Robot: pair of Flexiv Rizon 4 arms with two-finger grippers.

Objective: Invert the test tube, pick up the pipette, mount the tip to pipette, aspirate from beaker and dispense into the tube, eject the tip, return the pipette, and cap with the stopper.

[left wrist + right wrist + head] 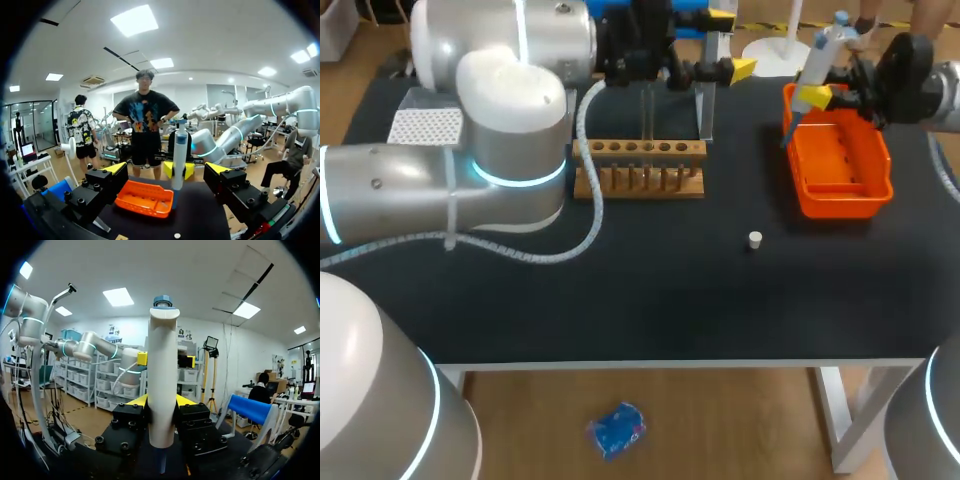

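Your right gripper is clenched on the pipette. The white body stands upright between the two yellow-tipped fingers and is pressed from both sides. Its blue-capped head rises well above them and its narrow lower end shows below. In the head view this gripper holds the pipette tilted over the far left corner of the orange tray.

Your left gripper is released, its fingers spread wide with nothing between them. Ahead of it across the table are the orange tray and the pipette. Seen from above, the left gripper hangs to the left of the tray, over the far end of the wooden rack.

The stopper lies on the black table near the tray's near left corner, apart from it, and it also shows below the left gripper. A clear test tube stands upright in the rack, left of the tray. A white perforated box sits well apart from the tray at the table's far left.
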